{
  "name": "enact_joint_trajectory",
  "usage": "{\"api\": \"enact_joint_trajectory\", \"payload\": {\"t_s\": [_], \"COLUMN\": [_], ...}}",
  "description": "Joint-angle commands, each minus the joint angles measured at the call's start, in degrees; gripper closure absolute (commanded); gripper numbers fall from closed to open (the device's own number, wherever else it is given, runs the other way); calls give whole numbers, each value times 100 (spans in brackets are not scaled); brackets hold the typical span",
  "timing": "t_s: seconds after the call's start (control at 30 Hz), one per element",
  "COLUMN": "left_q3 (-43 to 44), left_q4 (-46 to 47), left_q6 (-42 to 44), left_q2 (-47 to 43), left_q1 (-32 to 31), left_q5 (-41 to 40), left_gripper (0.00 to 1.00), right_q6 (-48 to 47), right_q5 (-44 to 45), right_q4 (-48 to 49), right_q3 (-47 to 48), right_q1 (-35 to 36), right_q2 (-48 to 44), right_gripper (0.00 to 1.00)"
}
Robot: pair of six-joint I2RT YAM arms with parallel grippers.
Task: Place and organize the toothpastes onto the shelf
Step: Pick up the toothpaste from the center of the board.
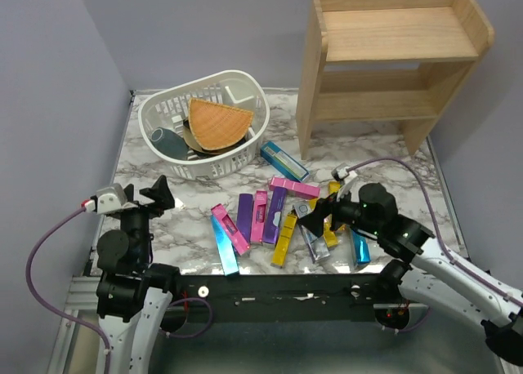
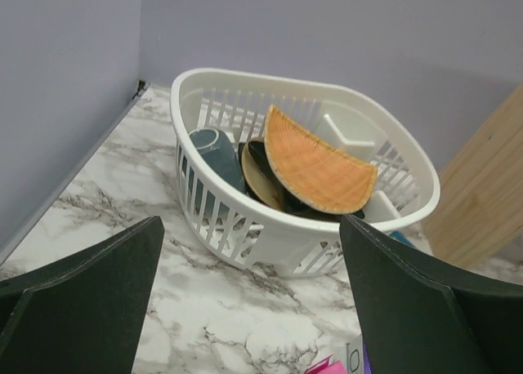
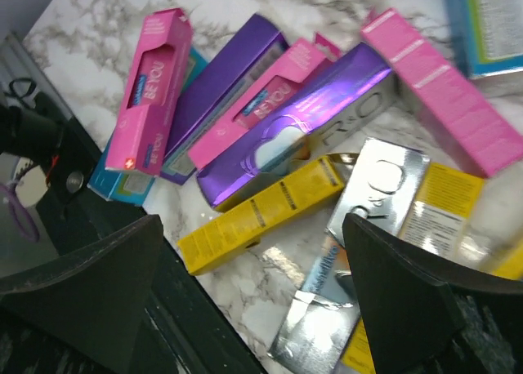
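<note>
Spread fully apart at the near left, the left pincer point(image 1: 157, 193) is held above the marbled tabletop point(image 1: 176, 227). Nothing is gripped or touched by it, and it is pointed at the white basket point(image 1: 214, 74) on the far left. The right pincer point(image 1: 317, 214) is likewise opened wide and is poised just over the toothpastes point(image 1: 274, 215), with no carton clasped between its fingers. These cartons are scattered in a loose pile at the near middle of the tabletop, with one blue carton point(image 1: 284, 161) lying slightly farther off. The wooden shelf point(image 1: 392, 55) is set at the far right, just beyond the pile.
</note>
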Motion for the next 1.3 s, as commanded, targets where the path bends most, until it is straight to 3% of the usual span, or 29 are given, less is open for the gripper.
{"api": "enact_joint_trajectory", "payload": {"t_s": [0.0,0.27,0.6,0.87,1.27], "left_q3": [201,52,51,60,69], "left_q4": [-562,-537,-572,-598,-607], "left_q6": [-39,-39,-31,-39,-31], "left_q2": [716,665,691,691,673], "left_q1": [31,31,31,31,31], "left_q5": [160,71,1,1,-8], "left_gripper": [1,1,1,1,1], "right_q6": [174,-213,-117,314,437], "right_q5": [1069,3071,4487,5200,5060], "right_q4": [1966,4172,4509,4035,3516], "right_q3": [-533,-1087,-376,370,1128], "right_q1": [1398,3141,4556,4830,4830], "right_q2": [379,1336,2963,4166,5310], "right_gripper": [0,0,0,0,3]}}
